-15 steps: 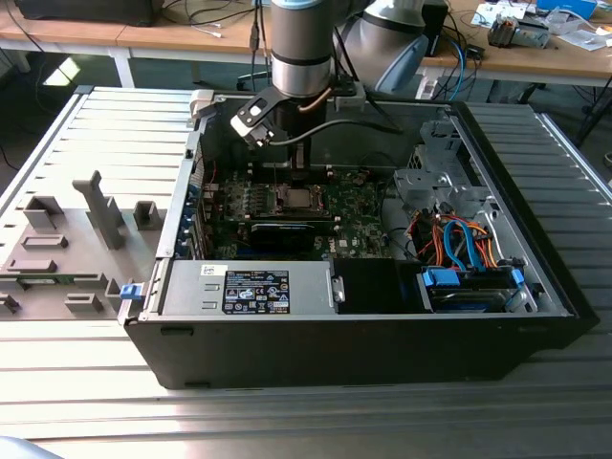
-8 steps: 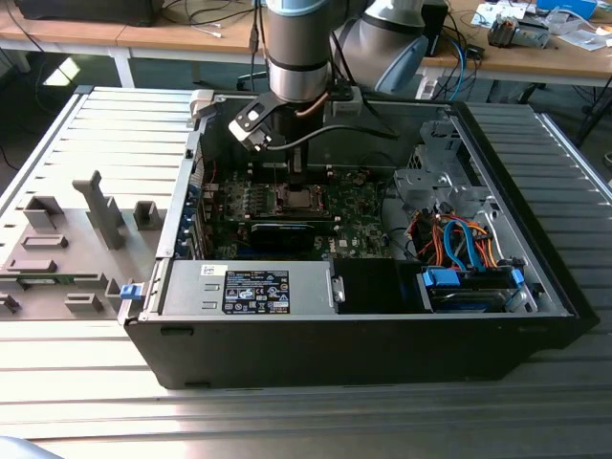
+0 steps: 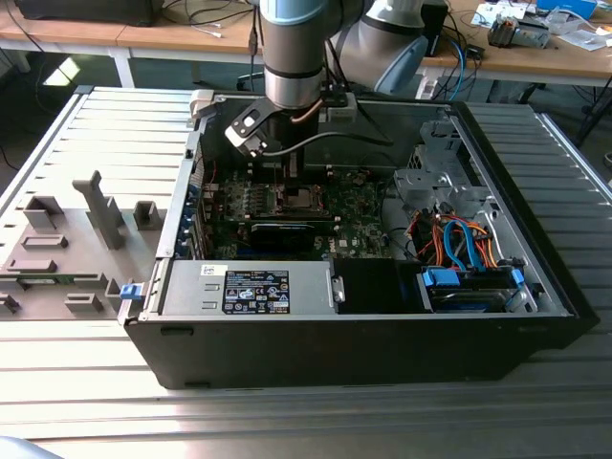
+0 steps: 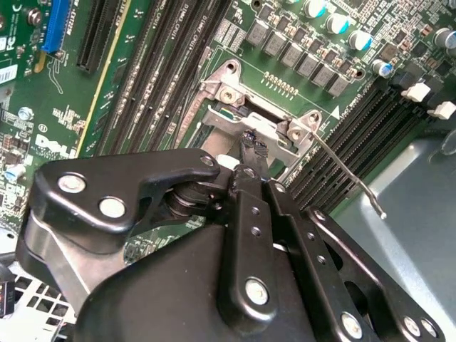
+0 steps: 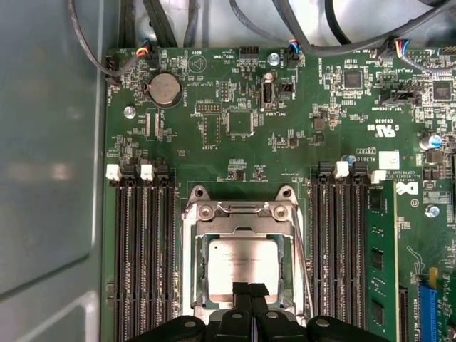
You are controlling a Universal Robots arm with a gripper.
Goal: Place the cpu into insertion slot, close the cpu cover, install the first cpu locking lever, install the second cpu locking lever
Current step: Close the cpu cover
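- Cpu, flat silvery-grey square chip [image 5: 242, 265], seated under windowed grey metal cpu cover [image 5: 246, 229], first wrist view; black pincer [image 5: 250, 288] pressed together, empty, likely to push.
- Second wrist view: thin steel wire locking lever [image 4: 349, 174] juts free.
- Exterior view: pincer [image 3: 295, 186] inside open black computer case [image 3: 382, 344].

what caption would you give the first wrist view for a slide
Pincer at the edge of the cpu, framed by the cpu cover, flanked by banks of memory slots

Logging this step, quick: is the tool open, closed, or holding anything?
Tool: closed, fingertips together near the cpu, nothing held.
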